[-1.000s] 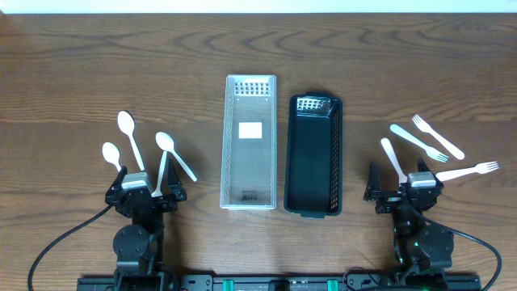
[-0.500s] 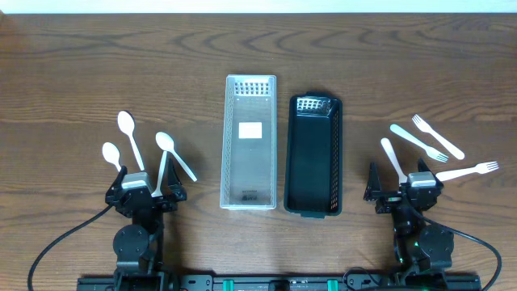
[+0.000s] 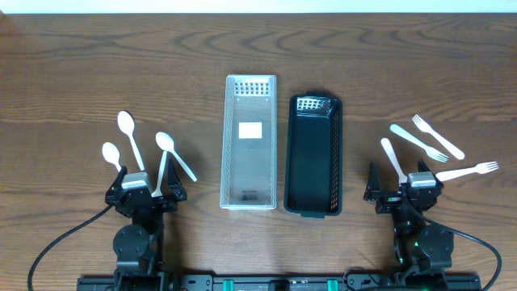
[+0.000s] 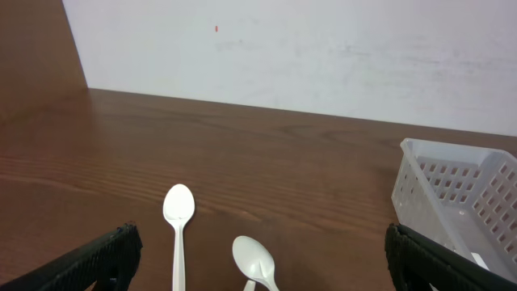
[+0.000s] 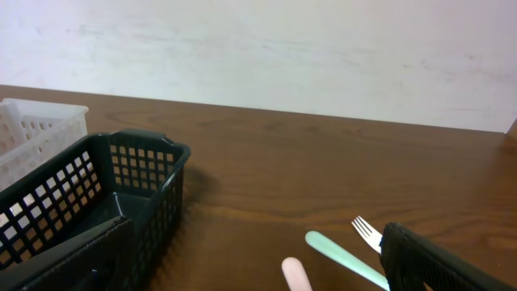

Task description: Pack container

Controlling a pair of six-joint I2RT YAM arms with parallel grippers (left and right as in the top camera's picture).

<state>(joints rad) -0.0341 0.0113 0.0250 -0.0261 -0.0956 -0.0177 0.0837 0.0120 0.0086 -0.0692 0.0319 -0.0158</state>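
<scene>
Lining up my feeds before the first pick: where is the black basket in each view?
Overhead: right of centre, black basket beside the white basket.
Left wrist: not in view.
Right wrist: lower left.
Shared landmark: white basket, at left wrist's right edge and right wrist's left edge.

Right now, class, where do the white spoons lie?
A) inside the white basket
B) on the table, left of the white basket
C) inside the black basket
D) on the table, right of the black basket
B: the white spoons lie on the table, to the left of the white basket and outside it.
</scene>
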